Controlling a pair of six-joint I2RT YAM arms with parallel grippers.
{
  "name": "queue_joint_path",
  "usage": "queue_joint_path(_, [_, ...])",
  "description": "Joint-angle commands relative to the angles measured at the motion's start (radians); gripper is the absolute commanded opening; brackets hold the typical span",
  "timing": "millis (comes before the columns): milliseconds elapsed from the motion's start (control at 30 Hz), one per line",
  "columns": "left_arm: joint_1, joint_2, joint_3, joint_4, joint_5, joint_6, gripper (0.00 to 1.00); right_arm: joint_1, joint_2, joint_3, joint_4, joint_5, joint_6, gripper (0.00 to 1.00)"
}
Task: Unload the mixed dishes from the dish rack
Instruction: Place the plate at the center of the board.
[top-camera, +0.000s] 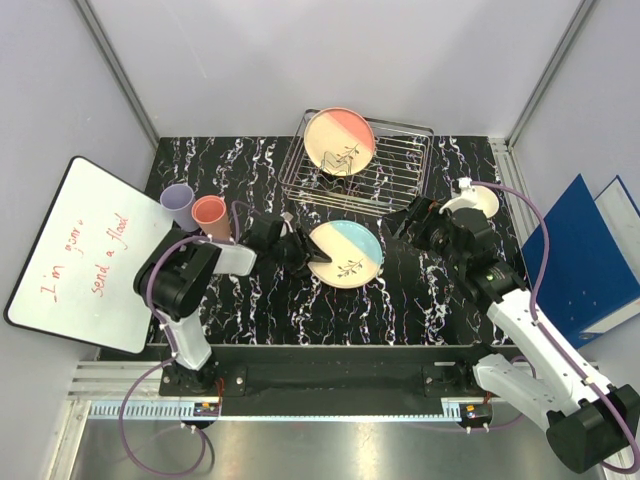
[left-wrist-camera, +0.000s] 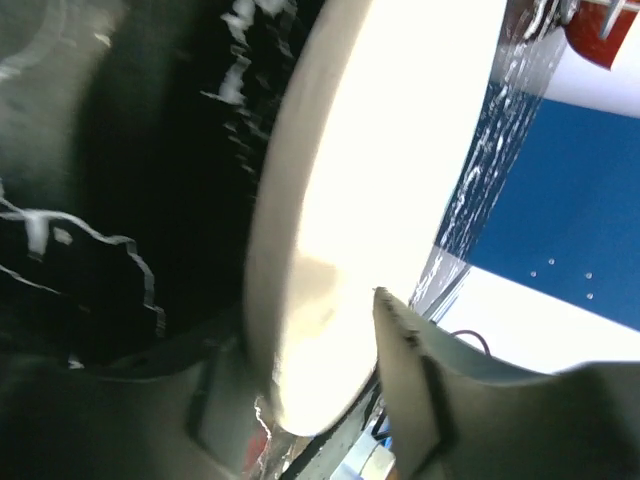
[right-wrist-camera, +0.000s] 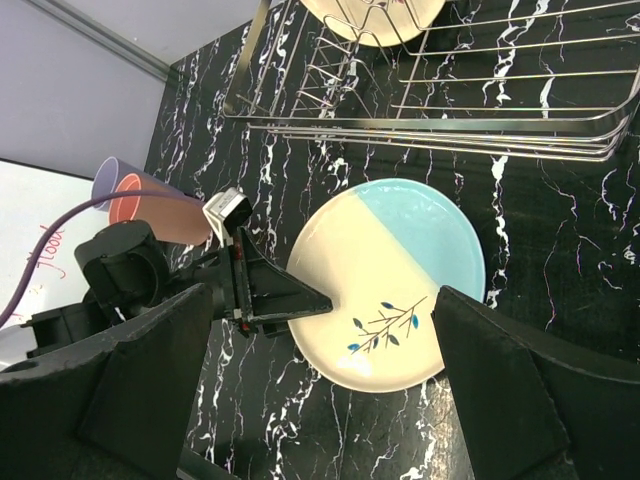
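On the table in front of the rack, the cream-and-blue plate lies flat. Left gripper fingers straddle its left rim; pinching or loose cannot be told. Right gripper hangs fully spread.

Evenly bright scene; left wrist view blurred, the plate overexposed to glaring white.

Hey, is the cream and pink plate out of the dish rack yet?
No, the cream and pink plate sits inside the dish rack, resting on its wires.
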Motion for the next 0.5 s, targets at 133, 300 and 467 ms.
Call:
queue_joint_path(133, [-0.017, -0.045, -0.116, -0.463, -0.192, 0.132, 0.69, 0.007, -0.017, -0.018, 0.038, 0.029, -0.006, 1.0])
queue_joint_path(300, [-0.017, -0.121, -0.117, -0.54, -0.2, 0.163, 0.77, 0.007, -0.018, -0.03, 0.052, 0.023, 0.009, 1.0])
queue_joint_path(467, [-0.017, -0.178, -0.113, -0.612, -0.198, 0.183, 0.78, 0.009, -0.03, -0.044, 0.053, 0.023, 0.01, 1.0])
